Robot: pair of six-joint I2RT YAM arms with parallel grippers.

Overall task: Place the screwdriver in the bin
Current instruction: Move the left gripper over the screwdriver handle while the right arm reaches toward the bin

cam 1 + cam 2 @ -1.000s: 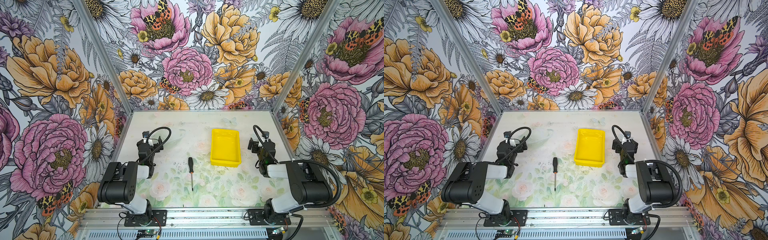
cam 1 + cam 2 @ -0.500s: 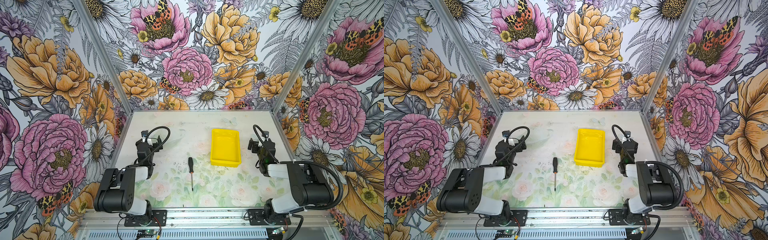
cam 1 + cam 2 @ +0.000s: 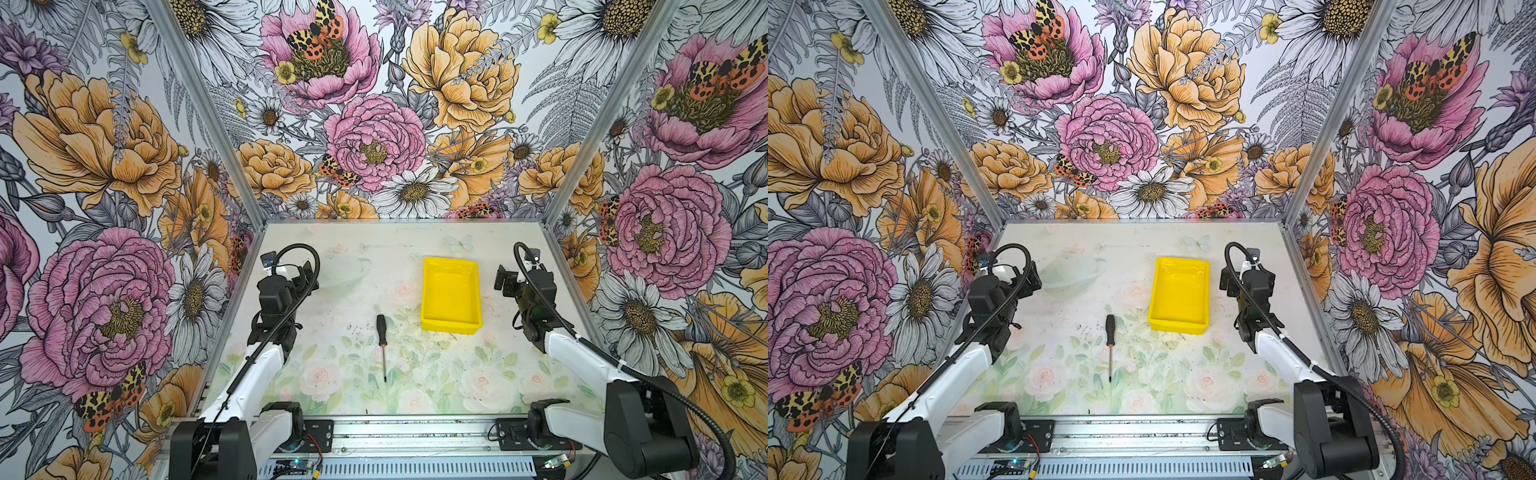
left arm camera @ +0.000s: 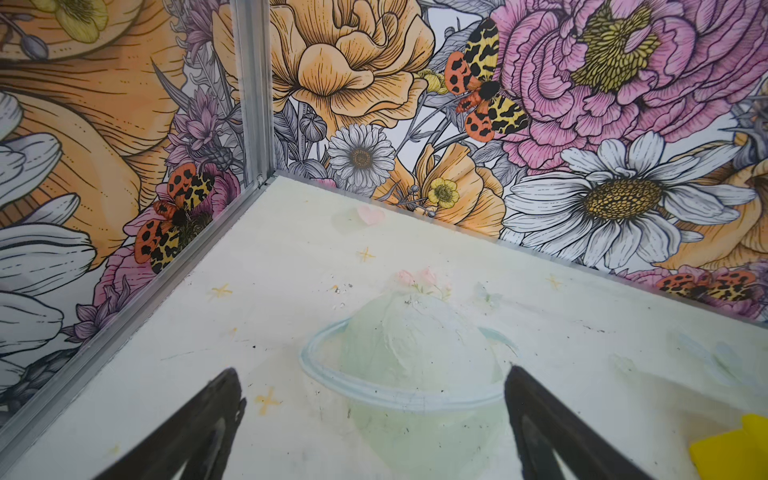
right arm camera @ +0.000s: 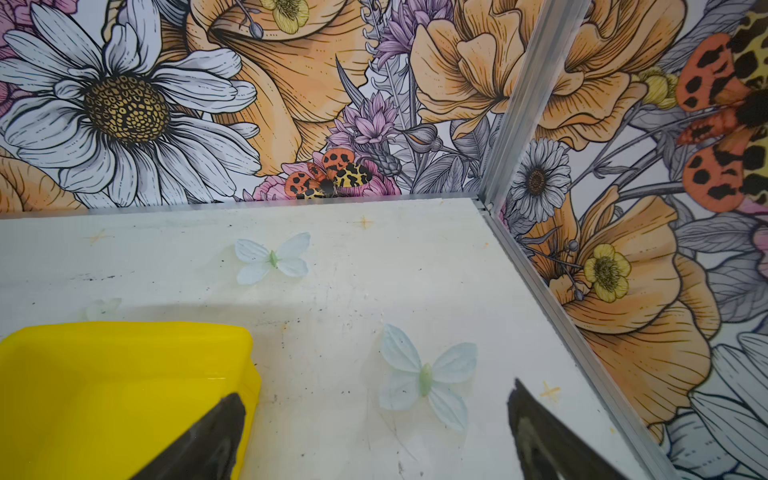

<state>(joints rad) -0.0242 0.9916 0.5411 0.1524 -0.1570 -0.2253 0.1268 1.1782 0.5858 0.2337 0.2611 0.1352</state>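
Both fingers (image 4: 199, 424) of the left gripper (image 4: 372, 370) stand wide apart in the left wrist view. They hold nothing and hang over a pale ringed globe (image 4: 407, 365) printed on the table (image 4: 291, 249). The right gripper (image 5: 376, 388) is spread just as wide and is also empty. One of its fingers (image 5: 208, 436) crosses the corner of the bin (image 5: 124, 374) in the right wrist view, but both top views show a gap between that gripper and the bin's right wall.

Since a second ago both arms have stretched out. Their black elbow blocks have sunk toward the front rail (image 3: 415, 436), and the left one is cut off by the lower edge in both top views. The grippers have hardly shifted, and the screwdriver and the bin lie where they lay.

By count there are two arms, two grippers with two fingers each, one screwdriver and one bin.

The screwdriver (image 3: 382, 341) (image 3: 1110, 338) lies flat on the table outside the bin (image 3: 451, 326) (image 3: 1179, 326), near its front left corner. Its handle points toward the back wall and its tip toward the front rail. It sits between the arms, well apart from both grippers. The bin has nothing in it.
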